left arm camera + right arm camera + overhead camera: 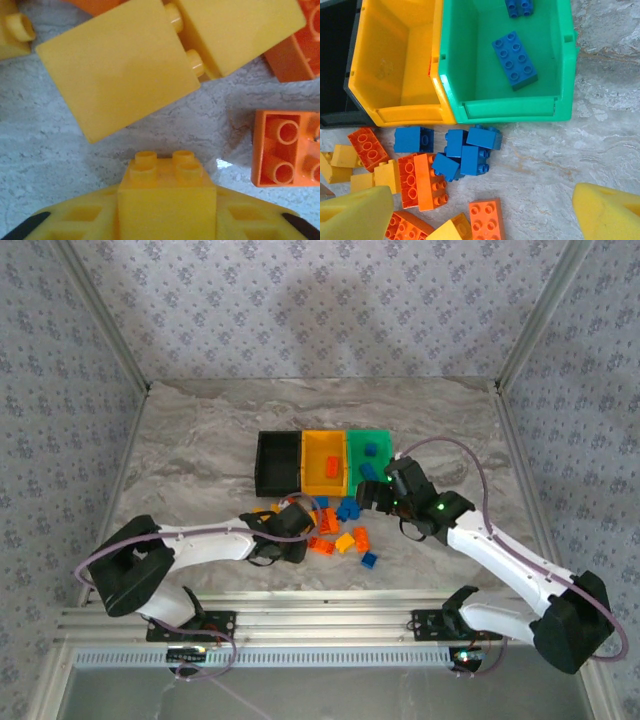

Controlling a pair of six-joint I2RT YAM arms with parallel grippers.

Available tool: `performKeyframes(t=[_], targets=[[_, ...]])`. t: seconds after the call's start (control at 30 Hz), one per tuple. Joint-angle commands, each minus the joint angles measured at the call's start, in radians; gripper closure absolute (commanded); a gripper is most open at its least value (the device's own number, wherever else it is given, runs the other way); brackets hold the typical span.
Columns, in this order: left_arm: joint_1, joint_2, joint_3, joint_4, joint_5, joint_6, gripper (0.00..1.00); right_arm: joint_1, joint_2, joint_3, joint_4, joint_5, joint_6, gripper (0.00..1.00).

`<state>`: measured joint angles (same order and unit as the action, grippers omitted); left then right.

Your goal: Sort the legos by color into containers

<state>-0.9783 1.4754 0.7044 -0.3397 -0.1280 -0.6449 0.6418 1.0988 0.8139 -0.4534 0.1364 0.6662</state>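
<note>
My left gripper (167, 217) is shut on a small yellow lego (167, 175), its studs pointing away from the camera; in the top view that gripper (290, 530) sits low at the left end of the lego pile (340, 535). Two larger yellow legos (120, 75) lie just ahead of it. My right gripper (482, 212) is open and holds nothing, hovering over a cluster of blue legos (467, 150) in front of the green container (510, 111). A long blue lego (515, 60) lies in that green container. The yellow container (395, 112) and black container (277, 462) stand beside it.
Orange legos (422, 182) and more yellow ones (342, 160) lie loose left of the blue cluster. One orange lego (331, 463) lies in the yellow container. A lone blue lego (369, 560) sits nearest the front edge. Metal frame posts (120, 340) stand at the table's sides.
</note>
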Motion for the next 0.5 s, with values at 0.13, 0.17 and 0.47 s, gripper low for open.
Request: performKeyframes(t=[0.13, 0.17, 0.47], targets=[[-0.005, -0.130, 0.011, -0.066, -0.047, -0.010, 0.71, -0.001, -0.030, -0.013, -0.019, 0.025, 0.024, 0.06], [-0.003, -0.158, 0.020, -0.088, -0.062, -0.010, 0.71, -0.001, -0.030, -0.014, -0.019, 0.025, 0.024, 0.06], [0.235, -0.189, 0.248, -0.167, -0.090, 0.057, 0.72, -0.009, -0.014, -0.033, -0.001, 0.022, 0.049, 0.06]])
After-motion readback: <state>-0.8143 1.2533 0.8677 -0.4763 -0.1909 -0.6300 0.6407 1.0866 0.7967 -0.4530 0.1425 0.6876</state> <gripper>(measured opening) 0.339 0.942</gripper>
